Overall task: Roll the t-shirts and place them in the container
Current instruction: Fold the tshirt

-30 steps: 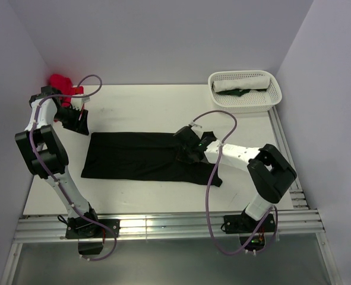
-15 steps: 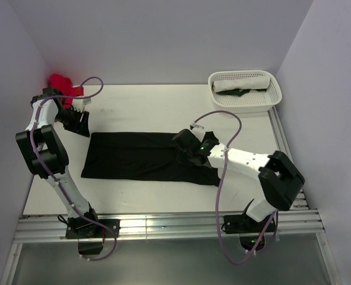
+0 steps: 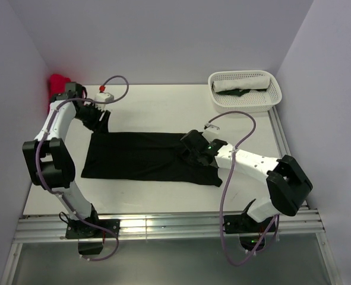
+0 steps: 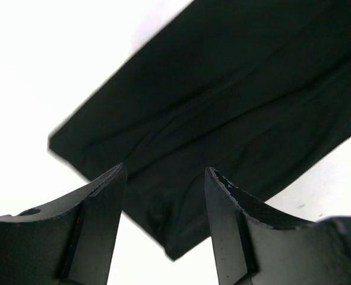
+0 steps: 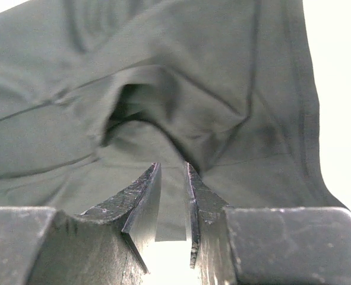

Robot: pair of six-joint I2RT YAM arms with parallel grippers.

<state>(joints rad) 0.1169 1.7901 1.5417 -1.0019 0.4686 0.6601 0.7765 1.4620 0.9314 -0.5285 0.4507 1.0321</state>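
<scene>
A black t-shirt (image 3: pixel 133 155), folded into a long strip, lies flat across the middle of the table. My left gripper (image 3: pixel 102 123) is open and empty, hovering over the shirt's far left corner. In the left wrist view (image 4: pixel 164 172) that corner of the shirt (image 4: pixel 234 89) lies below the spread jaws. My right gripper (image 3: pixel 188 151) hovers a little above the right part of the shirt. In the right wrist view (image 5: pixel 173 167) its jaws stand nearly together with a strip of the shirt (image 5: pixel 223 71) between them, and a raised fold sits just ahead.
A white lattice basket (image 3: pixel 246 104) at the back right holds a rolled white cloth and a dark one. A red cloth (image 3: pixel 57 80) lies in the back left corner. Metal rails run along the front (image 3: pixel 163 225) and right edges.
My left gripper has swung away from the red cloth, rightward to the shirt's far left corner. My right gripper has shifted slightly right over the shirt.
</scene>
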